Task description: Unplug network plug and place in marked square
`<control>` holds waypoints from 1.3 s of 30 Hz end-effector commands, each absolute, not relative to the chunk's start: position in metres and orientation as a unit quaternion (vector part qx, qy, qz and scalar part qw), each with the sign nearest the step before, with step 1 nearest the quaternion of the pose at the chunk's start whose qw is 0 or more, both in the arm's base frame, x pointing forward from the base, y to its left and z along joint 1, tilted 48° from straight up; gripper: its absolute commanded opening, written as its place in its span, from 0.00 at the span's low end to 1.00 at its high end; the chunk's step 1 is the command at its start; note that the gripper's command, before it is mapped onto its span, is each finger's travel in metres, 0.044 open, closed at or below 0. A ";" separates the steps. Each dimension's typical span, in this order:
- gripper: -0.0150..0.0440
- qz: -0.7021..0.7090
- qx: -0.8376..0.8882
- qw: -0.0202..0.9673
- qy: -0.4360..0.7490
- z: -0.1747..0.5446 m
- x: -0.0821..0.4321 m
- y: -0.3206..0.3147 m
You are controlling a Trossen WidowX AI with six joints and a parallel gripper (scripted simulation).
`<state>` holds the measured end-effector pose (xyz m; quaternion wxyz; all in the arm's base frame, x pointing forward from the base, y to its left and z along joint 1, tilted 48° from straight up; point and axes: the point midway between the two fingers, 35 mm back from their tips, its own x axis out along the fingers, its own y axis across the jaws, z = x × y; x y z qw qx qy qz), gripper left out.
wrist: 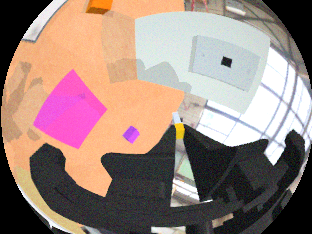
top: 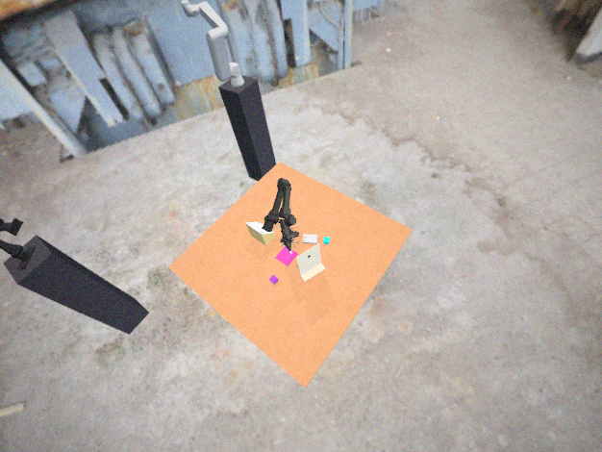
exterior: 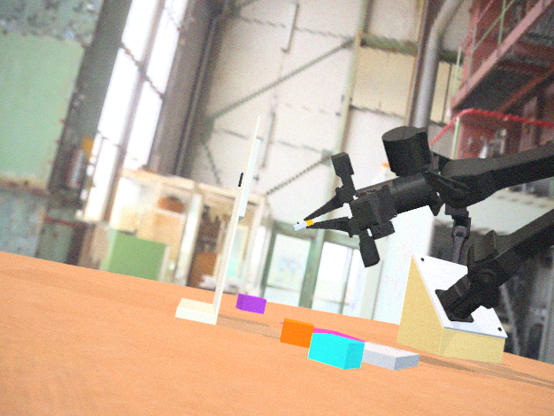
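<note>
The small white and yellow network plug [exterior: 303, 225] [wrist: 177, 121] is out of the socket, in the air away from the panel. My gripper [exterior: 309, 222] [wrist: 178, 128] is shut on the plug and tilts a little downward, well above the table. The plug's pale front end sticks out past the fingertips. The upright panel [top: 305, 260] [exterior: 230, 242] [wrist: 162, 47] stands with its dark socket hole [wrist: 226, 62] empty. The magenta square [top: 285, 257] [wrist: 70, 112] lies flat on the table; in the exterior view it shows only as a thin strip.
A purple block [top: 273, 279] [exterior: 250, 304] [wrist: 131, 134] lies near the square. An orange block [exterior: 296, 332] [wrist: 99, 6], a cyan block [top: 326, 239] [exterior: 335, 350] and a flat grey block [top: 310, 238] [exterior: 390, 356] lie on the other side. My arm's wedge base [exterior: 418, 313] stands behind.
</note>
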<state>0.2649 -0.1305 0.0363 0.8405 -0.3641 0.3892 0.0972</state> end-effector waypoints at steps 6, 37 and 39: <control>0.25 0.204 -0.346 0.831 0.385 0.006 0.244 -0.114; 0.25 0.354 -0.262 0.857 0.268 -0.024 0.206 -0.066; 0.25 0.354 -0.262 0.857 0.268 -0.026 0.207 -0.065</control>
